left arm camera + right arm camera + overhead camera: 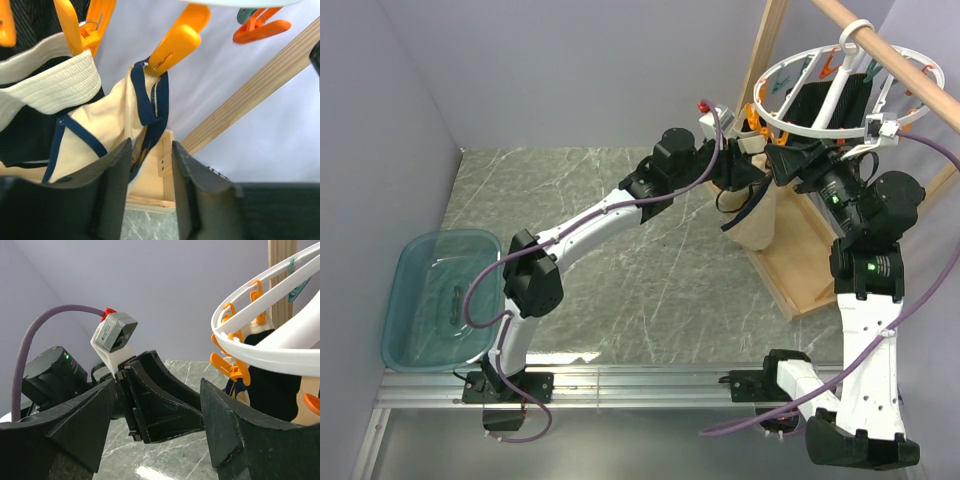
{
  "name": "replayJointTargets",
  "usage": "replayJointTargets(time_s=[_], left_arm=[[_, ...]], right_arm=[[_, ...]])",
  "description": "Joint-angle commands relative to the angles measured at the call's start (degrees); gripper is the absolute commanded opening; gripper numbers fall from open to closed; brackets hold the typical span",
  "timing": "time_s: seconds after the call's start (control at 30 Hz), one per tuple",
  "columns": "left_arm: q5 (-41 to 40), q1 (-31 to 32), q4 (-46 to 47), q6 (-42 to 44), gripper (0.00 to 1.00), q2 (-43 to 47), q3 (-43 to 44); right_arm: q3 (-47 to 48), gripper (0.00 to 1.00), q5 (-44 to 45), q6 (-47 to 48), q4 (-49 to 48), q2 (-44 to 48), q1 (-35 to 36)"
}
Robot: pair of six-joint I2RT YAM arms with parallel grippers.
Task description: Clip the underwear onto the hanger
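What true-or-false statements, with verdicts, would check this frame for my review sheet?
1. An orange clip grips the underwear by its navy trim. True.
2. The left claw is clamped on the underwear. False: its jaws stand apart, pinching nothing.
3. The hanger hangs from the wooden rod. True.
4. The blue tub sits at the table's right side. False: it sits at the left.
5. The right claw holds a clip. False: it is open and holds nothing.

white arms (595, 215), black joints (532, 285), purple cables (31, 340)
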State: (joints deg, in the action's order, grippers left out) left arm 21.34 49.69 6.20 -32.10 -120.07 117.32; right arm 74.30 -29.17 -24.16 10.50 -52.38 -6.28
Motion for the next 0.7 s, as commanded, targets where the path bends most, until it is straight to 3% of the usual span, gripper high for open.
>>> replayJointTargets(time_s=[0.0, 0.33, 0.57, 0.67], left_arm=[[-0.16, 0.14, 2.59, 0.81, 0.44, 5.20, 0.02], [1.59, 0.14, 3.12, 5.28, 0.49, 11.34, -5.60], [8.36, 0.14, 7.42, 9.33, 0.55, 14.43, -10.97], [10.82, 0.49, 8.92, 9.95, 0.56, 13.46, -9.83]], right_arm=[[2.43, 0.75, 0.51, 0.78, 0.57, 1.75, -0.48], [6.82, 0.70, -2.72, 7.63, 8.47, 2.29, -6.62], [10.51, 0.64, -18.71, 7.55, 11.65, -1.31, -24.45], [10.69, 0.62, -22.06, 8.25, 12.26, -2.28, -27.90]])
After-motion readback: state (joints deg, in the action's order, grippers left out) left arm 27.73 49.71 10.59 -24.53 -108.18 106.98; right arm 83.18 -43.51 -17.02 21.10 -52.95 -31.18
